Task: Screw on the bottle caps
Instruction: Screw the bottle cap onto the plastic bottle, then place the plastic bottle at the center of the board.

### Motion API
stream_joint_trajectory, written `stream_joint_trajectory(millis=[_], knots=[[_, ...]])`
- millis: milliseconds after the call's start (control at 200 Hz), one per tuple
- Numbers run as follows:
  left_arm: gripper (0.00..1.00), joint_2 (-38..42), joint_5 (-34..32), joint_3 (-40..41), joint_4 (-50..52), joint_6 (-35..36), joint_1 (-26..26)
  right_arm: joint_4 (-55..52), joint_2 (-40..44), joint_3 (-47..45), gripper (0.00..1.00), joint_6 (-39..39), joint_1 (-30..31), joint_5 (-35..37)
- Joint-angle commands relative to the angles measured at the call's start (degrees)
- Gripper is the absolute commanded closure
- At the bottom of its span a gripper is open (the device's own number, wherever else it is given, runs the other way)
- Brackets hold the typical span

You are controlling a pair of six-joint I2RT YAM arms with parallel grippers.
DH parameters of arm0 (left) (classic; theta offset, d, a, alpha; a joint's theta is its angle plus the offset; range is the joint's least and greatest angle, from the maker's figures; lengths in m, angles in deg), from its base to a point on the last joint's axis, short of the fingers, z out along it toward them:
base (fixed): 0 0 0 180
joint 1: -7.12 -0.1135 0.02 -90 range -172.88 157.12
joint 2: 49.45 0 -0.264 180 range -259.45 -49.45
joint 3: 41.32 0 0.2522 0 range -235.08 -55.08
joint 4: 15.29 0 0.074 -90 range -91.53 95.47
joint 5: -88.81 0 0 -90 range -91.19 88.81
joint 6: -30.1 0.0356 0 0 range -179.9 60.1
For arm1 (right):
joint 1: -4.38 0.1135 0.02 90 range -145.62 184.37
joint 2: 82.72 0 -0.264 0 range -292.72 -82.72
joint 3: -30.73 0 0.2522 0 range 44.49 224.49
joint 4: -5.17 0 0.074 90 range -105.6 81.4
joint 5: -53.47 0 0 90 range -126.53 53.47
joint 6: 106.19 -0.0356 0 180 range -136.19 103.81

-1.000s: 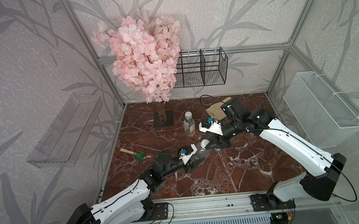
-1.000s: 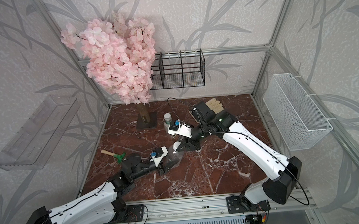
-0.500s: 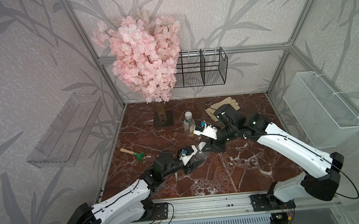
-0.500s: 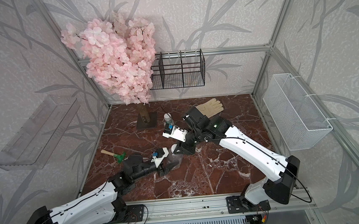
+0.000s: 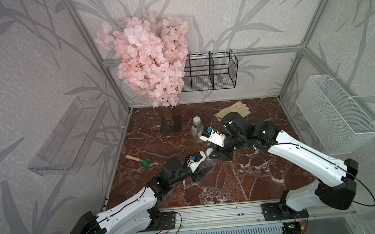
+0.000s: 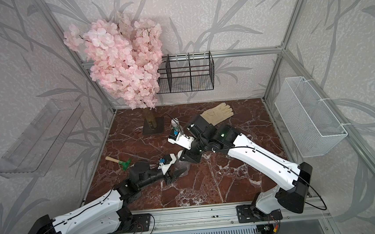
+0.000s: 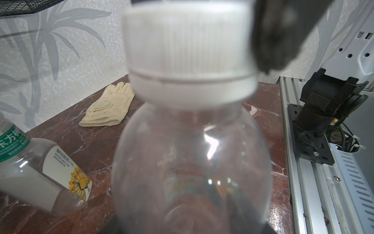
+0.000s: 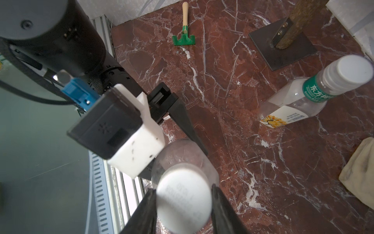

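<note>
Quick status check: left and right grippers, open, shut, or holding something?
Left gripper: closed on the round clear bottle.
Right gripper: shut on the white cap sitting on that bottle.

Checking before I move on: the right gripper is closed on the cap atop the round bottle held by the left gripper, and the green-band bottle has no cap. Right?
No: the green-band bottle has its white cap on, as the right wrist view shows. The rest holds: right gripper closed on the second cap, atop the round bottle in the left gripper.
</note>
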Motion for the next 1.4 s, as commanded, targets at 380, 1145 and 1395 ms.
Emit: stream_joint_trajectory(millis=[380,1145,1395], knots=[[0.39,0.31,-1.00,-1.15,-5.56,0.99,0.43,5.44,-1.36,-0.47,1.00,-9.81,0.30,7.06],[0.39,0.55,0.06,-0.97,-5.80,0.95,0.44,16.76,9.10,-7.85,0.26,-5.83,-10.38,-17.01],[0.39,0.51,0.06,-0.97,-5.74,0.96,0.43,20.17,10.10,-11.15,0.16,-3.79,-10.99,-24.72]])
